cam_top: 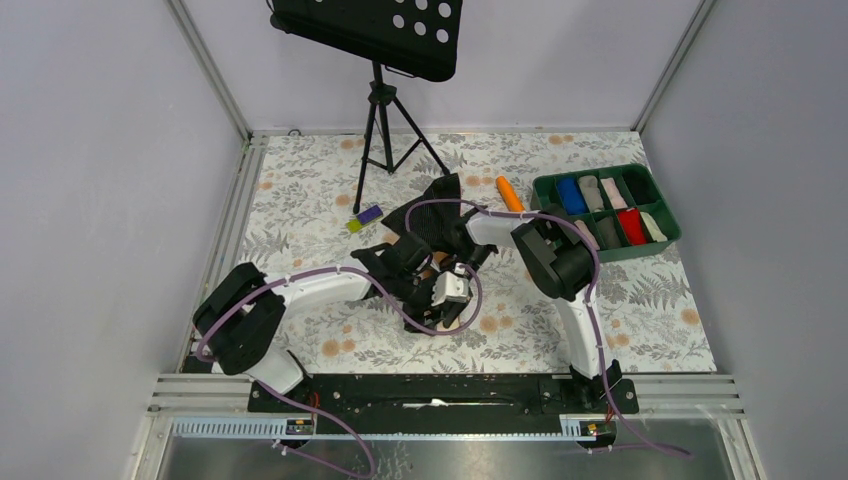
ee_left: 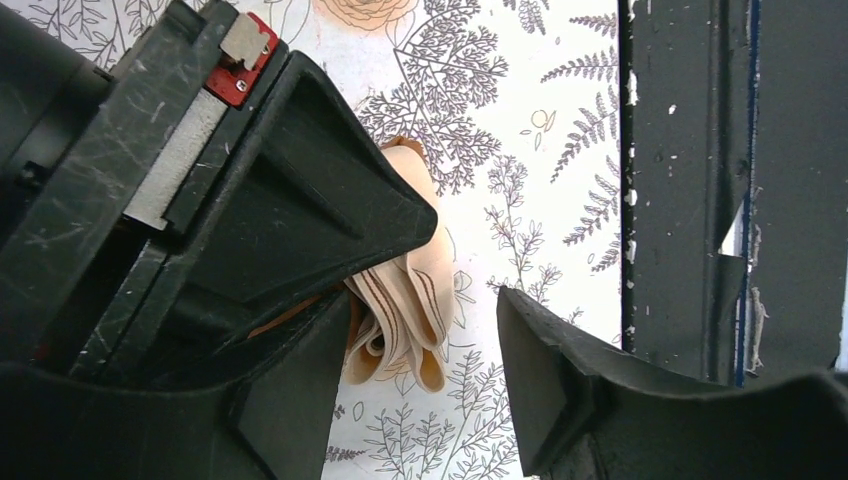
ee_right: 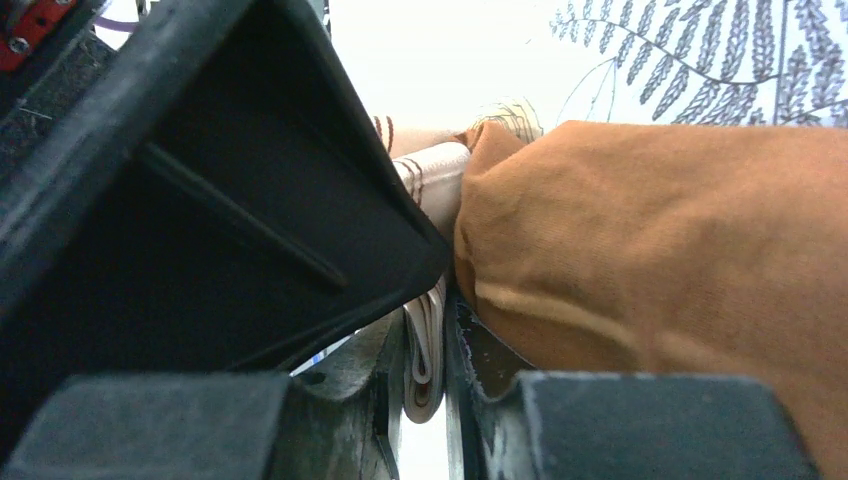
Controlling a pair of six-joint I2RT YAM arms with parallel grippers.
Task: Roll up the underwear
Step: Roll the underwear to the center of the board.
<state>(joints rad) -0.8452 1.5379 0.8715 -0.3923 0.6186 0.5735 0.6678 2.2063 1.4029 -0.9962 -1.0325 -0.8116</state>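
Note:
The underwear is a caramel-brown bundle (ee_right: 650, 270) with a pale beige striped waistband (ee_left: 400, 305) rolled into loose folds on the floral table cover. My right gripper (ee_right: 428, 380) is shut on the folded waistband edge, with the brown fabric bulging to its right. My left gripper (ee_left: 420, 400) is open. Its left finger (ee_left: 290, 400) is beside the waistband roll and its right finger (ee_left: 560, 390) stands apart over bare cover. In the top view both grippers (cam_top: 440, 285) meet at the table's middle and hide most of the underwear (cam_top: 434, 272).
A black garment (cam_top: 440, 215) lies just behind the grippers. An orange cylinder (cam_top: 510, 193) and a green bin (cam_top: 664, 240) of rolled garments are at the back right. A music stand tripod (cam_top: 385, 130) and small purple (cam_top: 368, 214) and yellow (cam_top: 354, 226) blocks are at the back left.

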